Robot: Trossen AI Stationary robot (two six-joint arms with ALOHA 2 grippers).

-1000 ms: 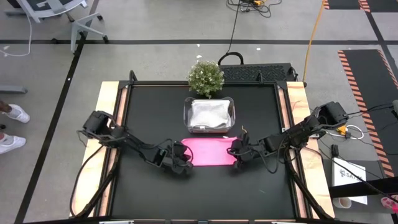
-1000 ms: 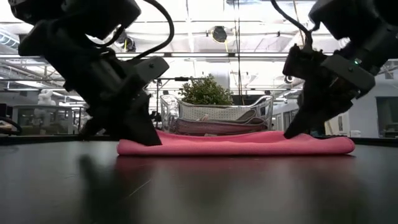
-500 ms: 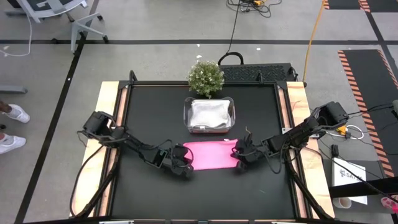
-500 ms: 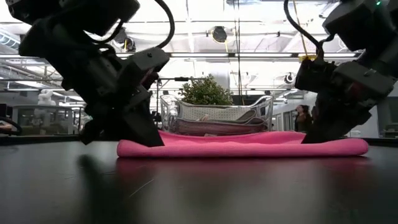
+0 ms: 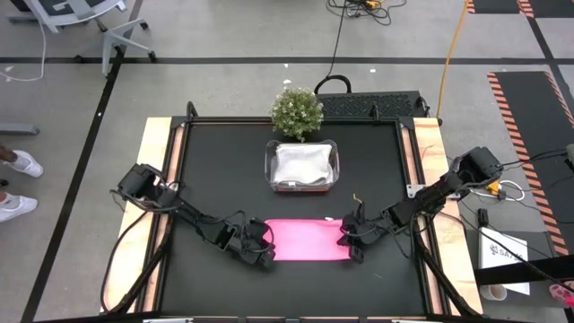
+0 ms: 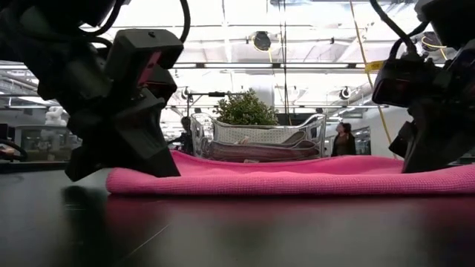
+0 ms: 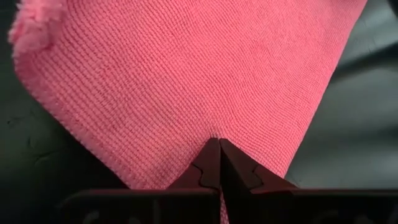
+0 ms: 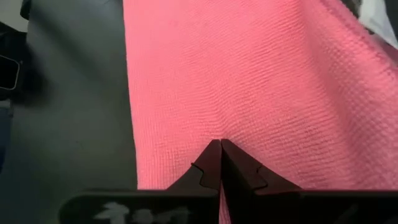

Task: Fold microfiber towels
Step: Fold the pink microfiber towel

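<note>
Moved: pink towel [image 5: 308,242], dragged away from the clear tub [image 5: 303,166] toward the surface's [image 5: 215,161] near edge. Left gripper [image 7: 219,163] and right gripper [image 8: 220,163]: fingers pinched shut on its opposite ends. You should draw both ends evenly, keeping the fold square.

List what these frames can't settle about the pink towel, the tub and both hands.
- Pink towel: layer count; flat from above, only a thick edge in the low view.
- Tub: high view shows only a grey cloth on top; low view shows blurred stacked layers.
- Left hand, right hand: both shut on the towel; how much cloth is pinched is hidden by the fingers.
</note>
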